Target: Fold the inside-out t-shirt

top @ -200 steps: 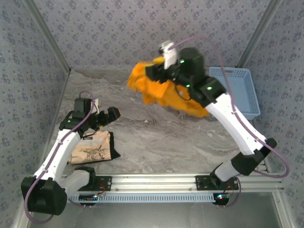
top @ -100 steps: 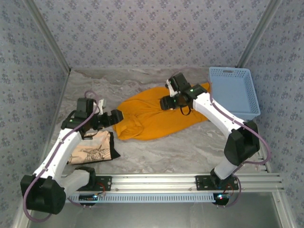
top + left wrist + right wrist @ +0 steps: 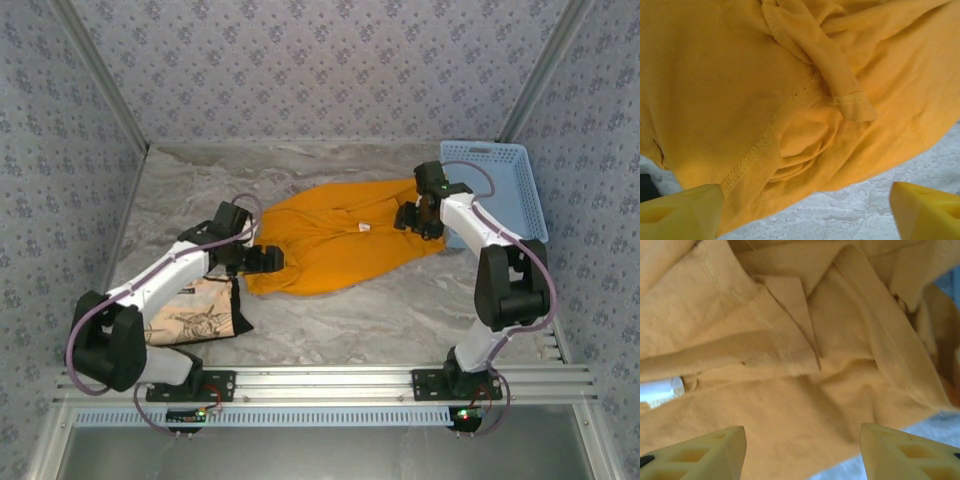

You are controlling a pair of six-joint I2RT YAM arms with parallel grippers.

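Observation:
The inside-out t-shirt (image 3: pixel 330 245) lies crumpled across the middle of the table, orange-yellow, with its seams and a small white label (image 3: pixel 365 228) showing. My left gripper (image 3: pixel 266 260) is low at the shirt's left end. In the left wrist view the left gripper (image 3: pixel 805 220) stands open, with the shirt (image 3: pixel 740 90) just ahead and bare table between the fingers (image 3: pixel 682 215). My right gripper (image 3: pixel 414 219) is over the shirt's right end. It (image 3: pixel 802 455) is open in the right wrist view, with the shirt's folds (image 3: pixel 790 390) beneath it.
A blue basket (image 3: pixel 505 195) stands at the back right, just beyond the right gripper. A beige cloth with a dark line drawing (image 3: pixel 195 312) lies at the front left under the left arm. Patterned walls close in the table on three sides.
The right gripper held the shirt in the air a second ago; the shirt now lies on the table and that gripper has moved to its right end. The left gripper moved right to the shirt's left end.

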